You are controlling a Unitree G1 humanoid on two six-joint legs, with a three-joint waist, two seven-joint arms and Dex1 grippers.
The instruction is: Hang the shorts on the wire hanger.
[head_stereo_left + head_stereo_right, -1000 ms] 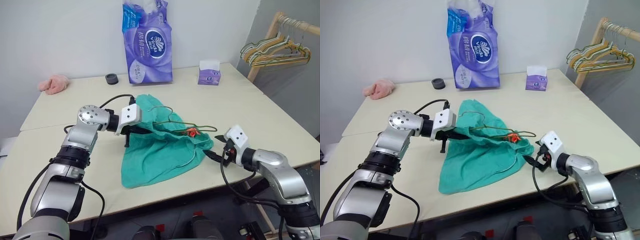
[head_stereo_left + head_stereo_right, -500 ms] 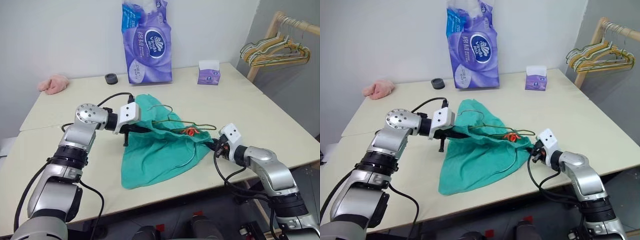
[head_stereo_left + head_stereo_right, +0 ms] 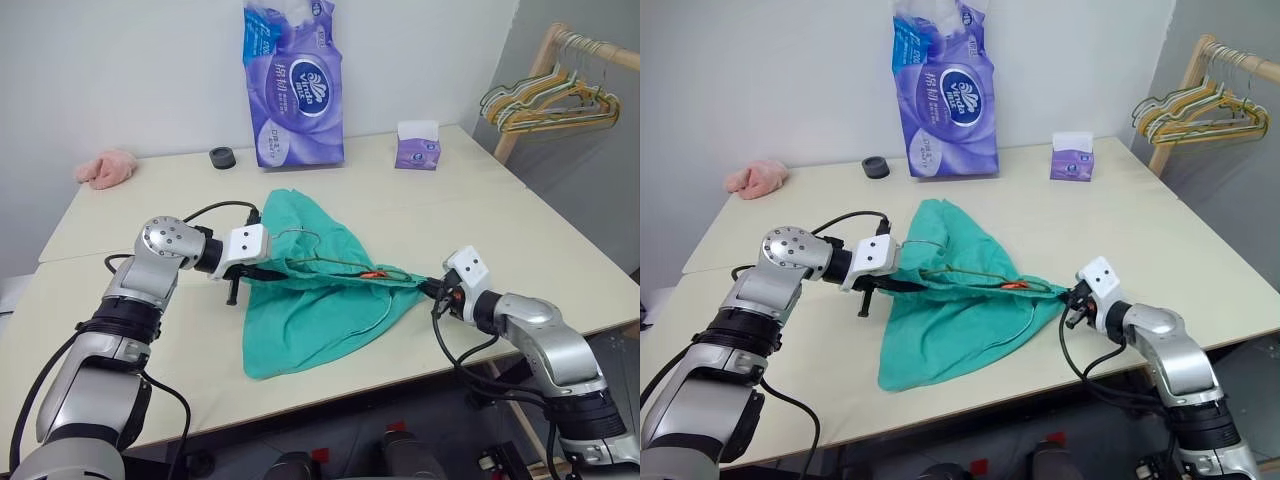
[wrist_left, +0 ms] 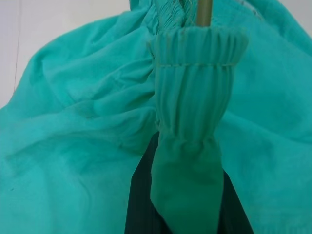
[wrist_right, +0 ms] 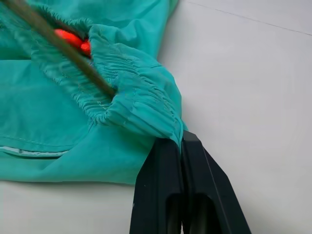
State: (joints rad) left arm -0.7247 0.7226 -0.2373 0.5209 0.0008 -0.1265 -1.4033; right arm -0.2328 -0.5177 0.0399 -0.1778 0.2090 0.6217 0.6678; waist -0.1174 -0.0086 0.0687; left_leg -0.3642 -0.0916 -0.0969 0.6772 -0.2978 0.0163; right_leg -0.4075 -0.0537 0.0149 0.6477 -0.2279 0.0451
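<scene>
The shorts (image 3: 315, 290) lay spread on the table (image 3: 500, 215), near its front edge, between the two arms. The wire hanger (image 3: 345, 264) was in among them: its hook stood up out of the cloth near the left end of the waistband, and its olive wire ran across the top of the shorts toward the right, past a small orange tag (image 3: 371, 273).

The left gripper (image 3: 268, 268) had its fingers closed on the gathered waistband at the left end, and the wrist view showed the elastic pinched between them with the wire passing just behind. The right gripper (image 3: 1072, 296) had its fingers pressed together on the right end of the waistband, with the cloth bunched just ahead of them where the wire slipped inside.

To my eye the job was well under way, not finished. The wire seemed threaded through the waistband, and the band looked stretched between both grips. What remained, I judged, was to settle the shorts squarely on the hanger and let go.
</scene>
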